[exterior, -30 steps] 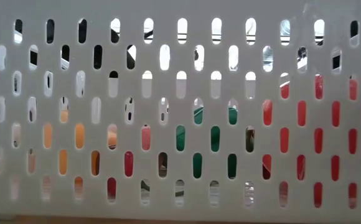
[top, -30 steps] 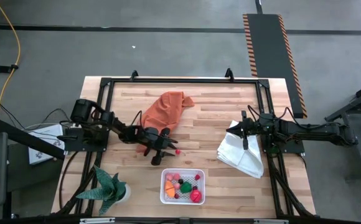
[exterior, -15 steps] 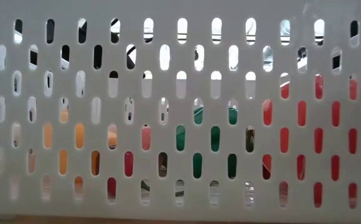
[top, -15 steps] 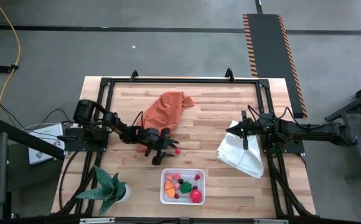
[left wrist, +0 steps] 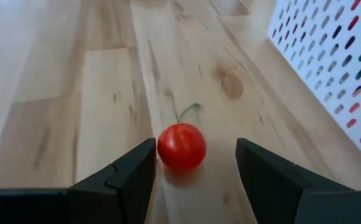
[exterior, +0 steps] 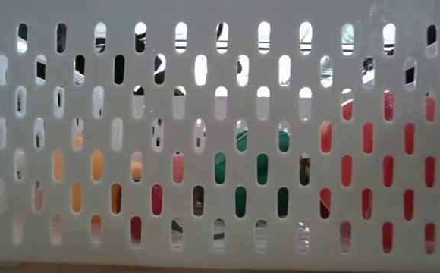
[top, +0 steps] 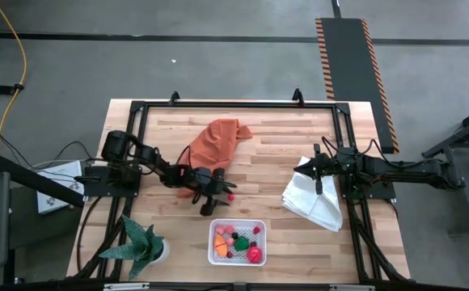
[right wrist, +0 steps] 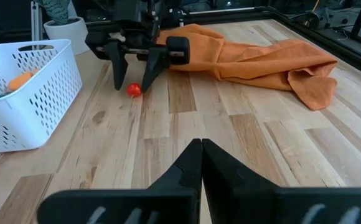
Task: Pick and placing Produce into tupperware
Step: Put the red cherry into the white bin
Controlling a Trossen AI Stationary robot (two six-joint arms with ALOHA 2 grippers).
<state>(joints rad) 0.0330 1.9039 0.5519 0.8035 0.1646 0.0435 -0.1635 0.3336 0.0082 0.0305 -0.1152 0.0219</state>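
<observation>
Red tomato-like piece (left wrist: 181,145) on table, apparently untouched between open left gripper (left wrist: 195,163) fingers; right gripper (right wrist: 201,163) closed, empty.

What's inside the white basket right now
The white basket holds small toy produce: a red piece, a green piece, an orange piece, plus pink and dark bits. Whatever lies beneath them is covered.

No readable text, label, brand, number or sign appears on any object or surface in these four views.
</observation>
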